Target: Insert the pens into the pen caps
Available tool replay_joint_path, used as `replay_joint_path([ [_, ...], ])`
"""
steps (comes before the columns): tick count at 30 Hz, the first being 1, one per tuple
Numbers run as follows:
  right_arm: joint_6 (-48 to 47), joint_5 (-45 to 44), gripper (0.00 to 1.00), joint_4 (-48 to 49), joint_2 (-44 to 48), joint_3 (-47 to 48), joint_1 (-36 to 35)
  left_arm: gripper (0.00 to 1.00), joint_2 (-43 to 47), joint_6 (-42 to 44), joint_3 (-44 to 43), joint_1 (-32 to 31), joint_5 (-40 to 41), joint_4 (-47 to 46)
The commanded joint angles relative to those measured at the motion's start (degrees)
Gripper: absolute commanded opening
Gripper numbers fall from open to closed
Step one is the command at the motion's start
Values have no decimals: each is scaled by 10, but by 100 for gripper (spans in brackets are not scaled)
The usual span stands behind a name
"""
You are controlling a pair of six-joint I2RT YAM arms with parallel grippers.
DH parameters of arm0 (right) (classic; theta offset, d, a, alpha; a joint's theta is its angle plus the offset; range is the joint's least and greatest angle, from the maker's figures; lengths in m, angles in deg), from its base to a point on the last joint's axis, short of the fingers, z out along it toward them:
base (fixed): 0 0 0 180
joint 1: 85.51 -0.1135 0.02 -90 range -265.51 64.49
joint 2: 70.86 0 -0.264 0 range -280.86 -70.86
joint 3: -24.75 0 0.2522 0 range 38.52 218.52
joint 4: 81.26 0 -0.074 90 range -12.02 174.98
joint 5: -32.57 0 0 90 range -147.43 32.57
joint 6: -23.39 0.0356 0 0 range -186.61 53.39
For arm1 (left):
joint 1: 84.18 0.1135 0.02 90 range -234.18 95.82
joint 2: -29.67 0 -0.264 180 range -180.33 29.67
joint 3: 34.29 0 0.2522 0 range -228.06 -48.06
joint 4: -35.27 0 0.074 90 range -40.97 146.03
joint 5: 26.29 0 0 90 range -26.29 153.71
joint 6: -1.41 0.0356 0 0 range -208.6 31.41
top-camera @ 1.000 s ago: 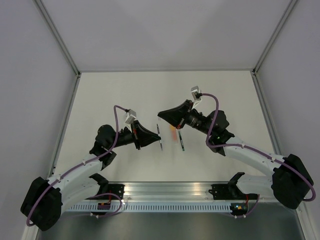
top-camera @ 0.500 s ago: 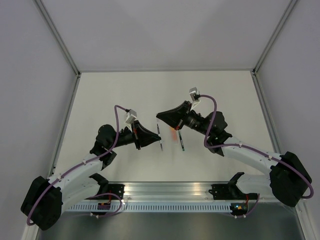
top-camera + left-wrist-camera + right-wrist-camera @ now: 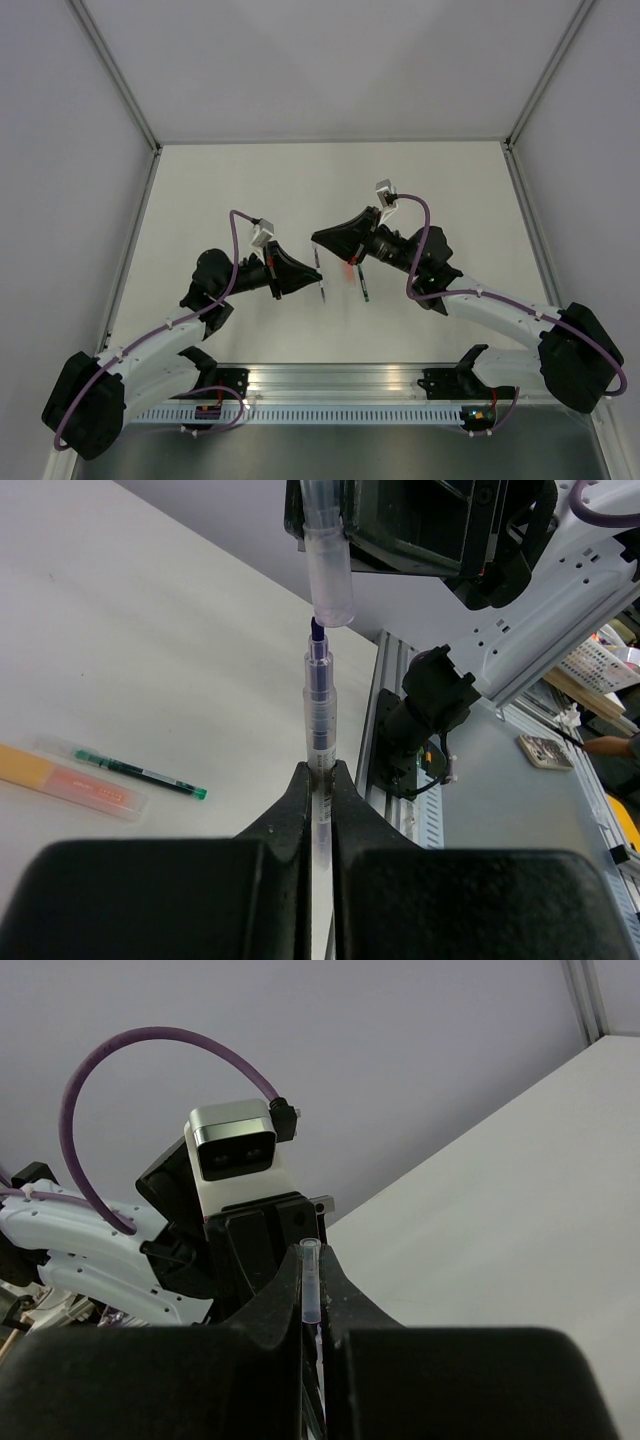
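My left gripper point(image 3: 320, 770) is shut on a clear pen point(image 3: 320, 705) with a dark blue tip, which points up at a clear pen cap point(image 3: 329, 575). My right gripper point(image 3: 311, 1260) is shut on that cap point(image 3: 311, 1285), open end down. The tip sits right at the cap's mouth, a little to its left; I cannot tell whether it has entered. In the top view the two grippers point(image 3: 318, 275) point(image 3: 317, 240) meet above the table's middle. A dark green pen point(image 3: 140, 773) and an orange-pink pen point(image 3: 65, 775) lie side by side on the table.
The white table point(image 3: 250, 190) is closed in by grey walls on three sides. The aluminium rail point(image 3: 340, 385) with the arm bases runs along the near edge. In the left wrist view, the right gripper's dark body fills the space just behind the cap.
My right gripper has drifted slightly left and nearer, bringing the cap closer to the pen's tip. The left arm has hardly moved.
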Motion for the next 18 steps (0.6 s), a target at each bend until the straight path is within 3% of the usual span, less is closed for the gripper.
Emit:
replay_joint_path([
  [1,-10,10,0,33,0,-4,-5,2,2,-6,2,-2,-15,-34],
  [18,-34,2,0,12,6,-10,-16,2,8,-5,3,-2,-12,-31],
])
